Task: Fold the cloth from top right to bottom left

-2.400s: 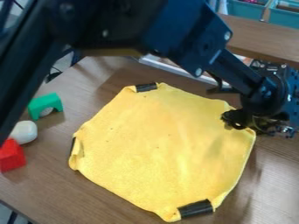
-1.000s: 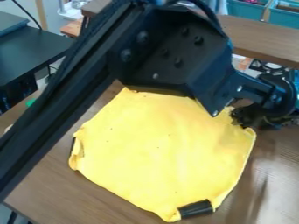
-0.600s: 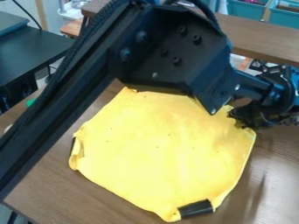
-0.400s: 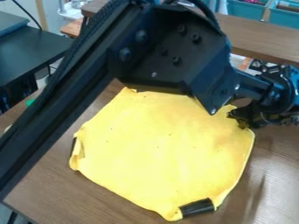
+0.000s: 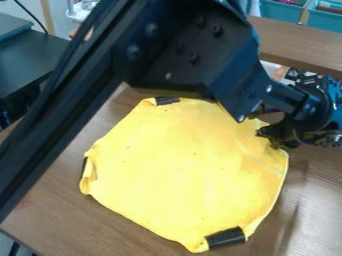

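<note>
The gripper [image 5: 275,141] is at the right, low over the table, shut on the upper right corner of the cloth. The yellow cloth [image 5: 180,170] lies spread on the table, with faint creases beside the fingers. Dark strips show at its top edge, its left edge and its bottom right corner. The arm crosses above the cloth's top edge and hides part of it.
The wooden table [image 5: 73,225] extends around the cloth. A brown ledge [image 5: 300,45] runs behind, with teal bins [image 5: 280,11] at the top right. A dark table [image 5: 33,60] stands at the upper left.
The gripper has moved slightly left with the cloth's corner, and the cloth's right edge has shifted a little inward. The arm's elbow has moved up and left, uncovering the dark strip at the top edge.
</note>
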Controlling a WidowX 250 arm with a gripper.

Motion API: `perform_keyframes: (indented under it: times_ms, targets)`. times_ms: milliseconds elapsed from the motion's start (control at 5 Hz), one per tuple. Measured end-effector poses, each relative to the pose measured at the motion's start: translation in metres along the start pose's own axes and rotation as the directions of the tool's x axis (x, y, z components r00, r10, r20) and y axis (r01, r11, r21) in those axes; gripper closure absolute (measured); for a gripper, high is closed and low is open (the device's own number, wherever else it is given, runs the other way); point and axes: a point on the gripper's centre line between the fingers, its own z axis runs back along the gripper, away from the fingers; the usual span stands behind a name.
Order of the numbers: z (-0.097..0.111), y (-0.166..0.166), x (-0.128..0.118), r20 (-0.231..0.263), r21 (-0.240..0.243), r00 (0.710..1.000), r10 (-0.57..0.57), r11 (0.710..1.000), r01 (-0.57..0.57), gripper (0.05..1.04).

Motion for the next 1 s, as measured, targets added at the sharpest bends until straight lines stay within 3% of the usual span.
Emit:
perform_keyframes:
  times_ms: [800,1000]
  targets:
    - [0.088,0.067,0.014,0.104,-0.164,0.99,0.099,0.983,-0.081,1.034]
    - [0.097,0.102,0.008,0.109,-0.168,0.987,0.119,0.981,-0.1,1.034]
